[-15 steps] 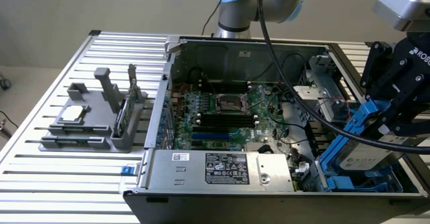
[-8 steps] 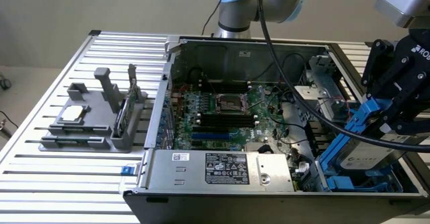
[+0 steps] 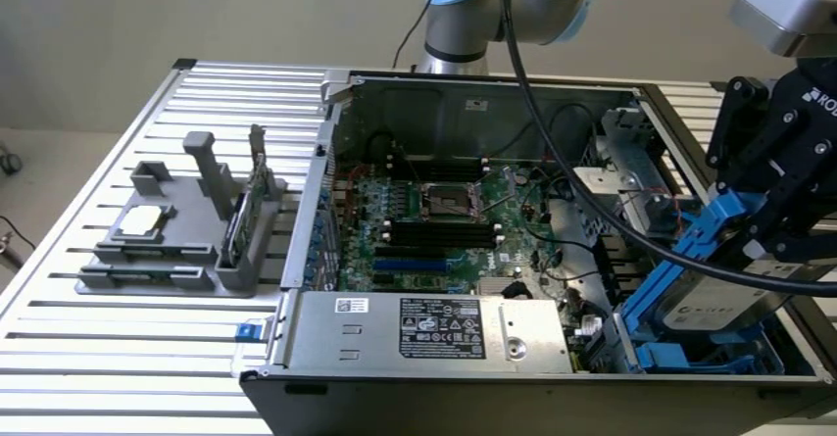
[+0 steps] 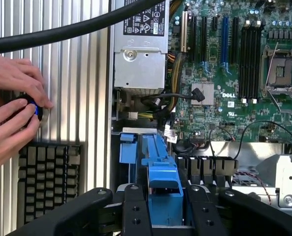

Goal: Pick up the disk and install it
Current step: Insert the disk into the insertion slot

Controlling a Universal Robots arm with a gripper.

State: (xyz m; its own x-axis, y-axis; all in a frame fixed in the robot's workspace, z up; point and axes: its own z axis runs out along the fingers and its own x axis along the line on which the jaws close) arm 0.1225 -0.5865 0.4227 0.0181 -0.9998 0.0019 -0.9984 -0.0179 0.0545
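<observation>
The gripper (image 3: pixel 765 245) is closed on the disk (image 3: pixel 713 304), gripping its blue carrier. The disk hangs tilted at 4 o'clock of the open case (image 3: pixel 471 113), with its long axis running from 1 to 7 o'clock, just above the blue bay (image 3: pixel 667 358). A thick black cable (image 4: pixel 62 32) runs nearby, and the motherboard (image 3: pixel 445 220) lies at 9 o'clock.

read: "dell" | on: motherboard (image 4: pixel 229 98) | power supply label (image 4: pixel 145 20): print too small to read

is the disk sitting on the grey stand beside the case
No, the jaws hold the disk at the open case's blue bay.
</observation>
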